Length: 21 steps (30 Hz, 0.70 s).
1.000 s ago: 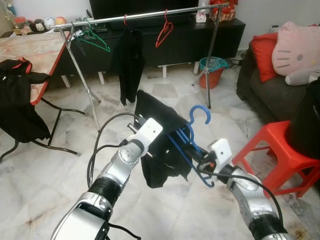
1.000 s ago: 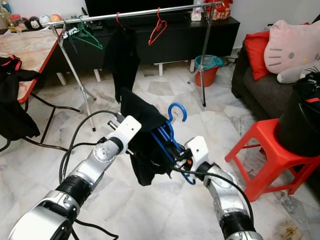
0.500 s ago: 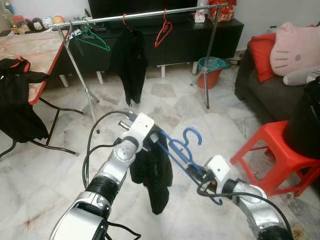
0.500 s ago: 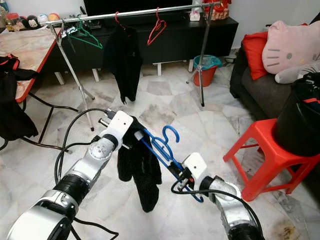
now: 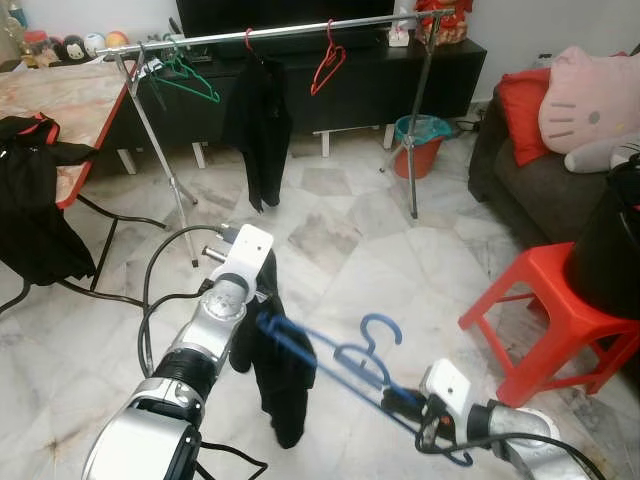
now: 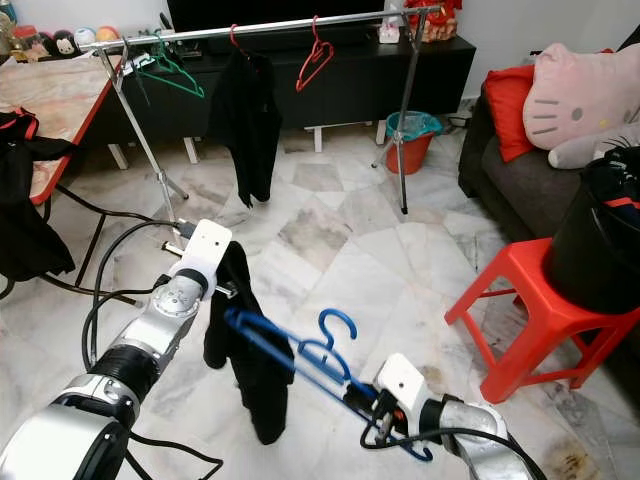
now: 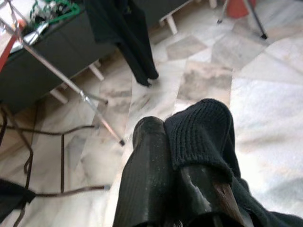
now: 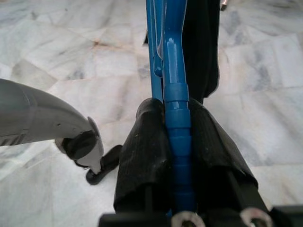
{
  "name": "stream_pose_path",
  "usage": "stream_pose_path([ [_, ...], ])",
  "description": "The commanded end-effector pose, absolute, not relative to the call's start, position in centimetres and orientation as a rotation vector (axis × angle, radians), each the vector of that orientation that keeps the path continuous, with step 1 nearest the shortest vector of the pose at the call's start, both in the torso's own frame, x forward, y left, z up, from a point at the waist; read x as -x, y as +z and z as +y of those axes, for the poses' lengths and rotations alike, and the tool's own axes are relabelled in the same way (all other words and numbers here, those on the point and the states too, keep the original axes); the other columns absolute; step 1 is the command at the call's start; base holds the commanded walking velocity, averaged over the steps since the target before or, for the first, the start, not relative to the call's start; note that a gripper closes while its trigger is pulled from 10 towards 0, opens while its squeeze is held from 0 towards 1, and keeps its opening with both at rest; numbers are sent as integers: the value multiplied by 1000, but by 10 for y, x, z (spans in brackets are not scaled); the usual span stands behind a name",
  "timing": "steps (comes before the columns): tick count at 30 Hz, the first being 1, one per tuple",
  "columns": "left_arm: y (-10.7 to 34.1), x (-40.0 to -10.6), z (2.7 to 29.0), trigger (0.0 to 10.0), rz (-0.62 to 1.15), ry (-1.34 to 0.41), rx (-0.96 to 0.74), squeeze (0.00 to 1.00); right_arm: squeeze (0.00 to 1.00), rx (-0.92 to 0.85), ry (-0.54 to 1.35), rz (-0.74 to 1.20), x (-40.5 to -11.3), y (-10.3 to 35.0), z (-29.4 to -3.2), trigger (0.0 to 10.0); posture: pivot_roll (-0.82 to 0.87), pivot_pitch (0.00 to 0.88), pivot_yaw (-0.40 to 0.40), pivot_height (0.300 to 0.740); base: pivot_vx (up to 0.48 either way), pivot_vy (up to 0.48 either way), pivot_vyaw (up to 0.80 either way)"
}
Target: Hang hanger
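The blue hanger (image 5: 350,365) lies nearly flat in the air above the marble floor (image 5: 330,230), between the two arms, its hook curling upward. The right gripper (image 8: 176,135) has its fingers pressed on one end of the hanger, pinching the ribbed blue bar between them. The hanger's other end is free, in front of a black garment (image 5: 275,365), which droops from the left gripper (image 7: 182,146); those fingers are closed on the knitted cloth. Farther back stands a metal clothes rack (image 5: 290,28) carrying a green hanger (image 5: 190,80), a red hanger (image 5: 328,60) and a hanging black garment (image 5: 260,120). A red bucket (image 5: 425,140) sits beside the rack's leg; what it contains cannot be made out. A red stool (image 5: 555,310) stands to the right.
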<state>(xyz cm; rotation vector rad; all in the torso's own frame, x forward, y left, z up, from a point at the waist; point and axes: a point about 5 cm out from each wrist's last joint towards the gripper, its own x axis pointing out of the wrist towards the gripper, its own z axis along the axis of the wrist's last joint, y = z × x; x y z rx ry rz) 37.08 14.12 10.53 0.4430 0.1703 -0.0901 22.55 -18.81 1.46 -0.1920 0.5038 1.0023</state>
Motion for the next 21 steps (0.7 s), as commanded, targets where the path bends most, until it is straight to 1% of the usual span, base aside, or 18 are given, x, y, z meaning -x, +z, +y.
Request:
stream_pose_path([
  [1,108,-373,148,0,162,-64,-450,0,0,199,1009,475,-228,22,-187,0,-222,0,6,740,0,0,0],
  [3,101,-370,152,0,192,-61,-456,0,0,208,977,467,-230,23,-189,0,-225,0,3,740,0,0,0],
  [4,97,-368,154,1529,204,-60,-457,0,0,213,951,458,-231,24,-191,0,-223,0,2,740,0,0,0],
  [5,90,-364,160,10000,226,-54,-427,0,0,215,867,426,-237,26,-195,8745,-223,0,6,740,0,0,0],
  [6,85,-361,164,10000,239,-54,-399,0,0,210,798,400,-242,27,-198,10000,-223,0,6,740,0,0,0],
  [8,80,-357,168,10000,244,-49,-365,0,0,209,682,345,-250,31,-203,10000,-224,0,9,740,0,0,0],
  [10,72,-350,171,10000,249,-58,-245,0,0,166,530,298,-257,32,-210,10000,-222,0,14,740,0,0,0],
  [11,68,-345,175,10000,234,-60,-149,0,0,124,390,280,-261,30,-216,10000,-222,0,17,740,0,0,0],
  [13,67,-344,175,10000,229,-59,-136,0,0,118,368,280,-262,29,-217,10000,-222,0,17,740,0,0,0],
  [14,65,-339,176,10000,203,-53,-36,0,0,45,249,269,-262,22,-217,10000,-215,0,21,740,0,0,0],
  [16,63,-335,175,10000,185,-51,48,0,0,-8,169,275,-261,15,-215,10000,-207,0,21,740,0,0,0],
  [17,63,-333,173,10000,169,-53,108,0,0,-70,98,292,-260,8,-214,10000,-200,0,26,740,0,0,0],
  [21,64,-330,166,10000,123,-58,180,0,0,-184,-61,363,-256,-11,-212,10000,-202,0,31,740,0,0,0],
])
